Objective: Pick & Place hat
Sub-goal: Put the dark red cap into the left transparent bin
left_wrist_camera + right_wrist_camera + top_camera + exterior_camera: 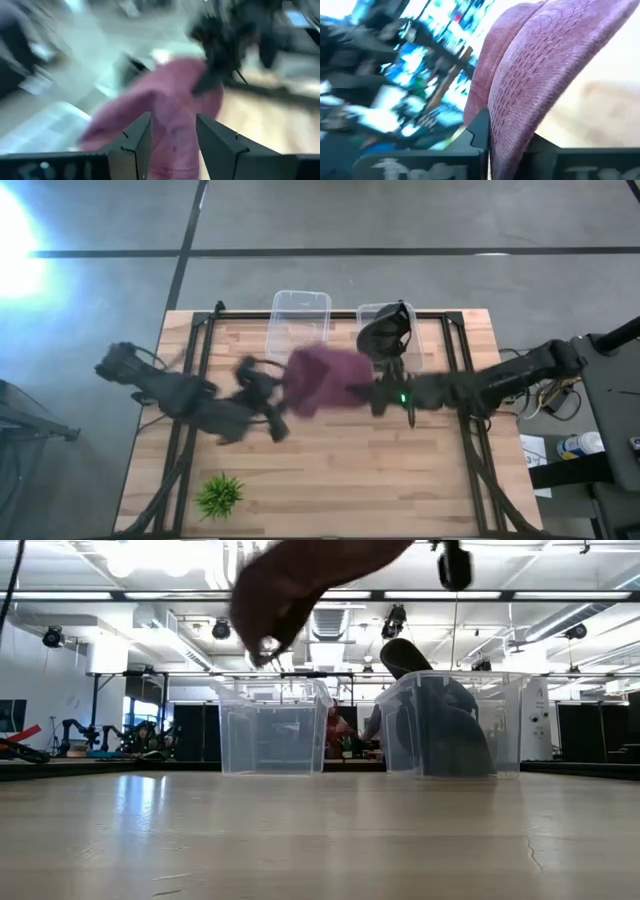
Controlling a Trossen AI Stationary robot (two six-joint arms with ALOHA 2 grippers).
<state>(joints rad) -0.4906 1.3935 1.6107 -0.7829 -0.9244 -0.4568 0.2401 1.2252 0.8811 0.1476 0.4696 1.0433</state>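
Observation:
A maroon hat [325,378] hangs in the air above the middle of the table, high up in the low view [300,580]. My right gripper [372,393] comes from the table's right and is shut on the hat's right side. My left gripper [272,405] stands open at the hat's left edge. In the left wrist view its two fingers [172,130] frame the maroon cloth [165,95]. A black hat [385,332] sits in the right clear bin, leaning against its wall [430,710]. My right gripper [507,135] pinches an edge of the maroon hat [502,125] between its two fingers, coming level from the table's right side. The hat is lifted clear of the table. My left gripper: I cannot tell whether its open fingers [140,140] touch the hat.
Two clear plastic bins stand at the table's far edge: a left one [300,305] [272,740] and a right one [415,330] [500,720] holding the black hat. A small green plant [220,495] sits near the near left corner. Bare wood lies along the near side.

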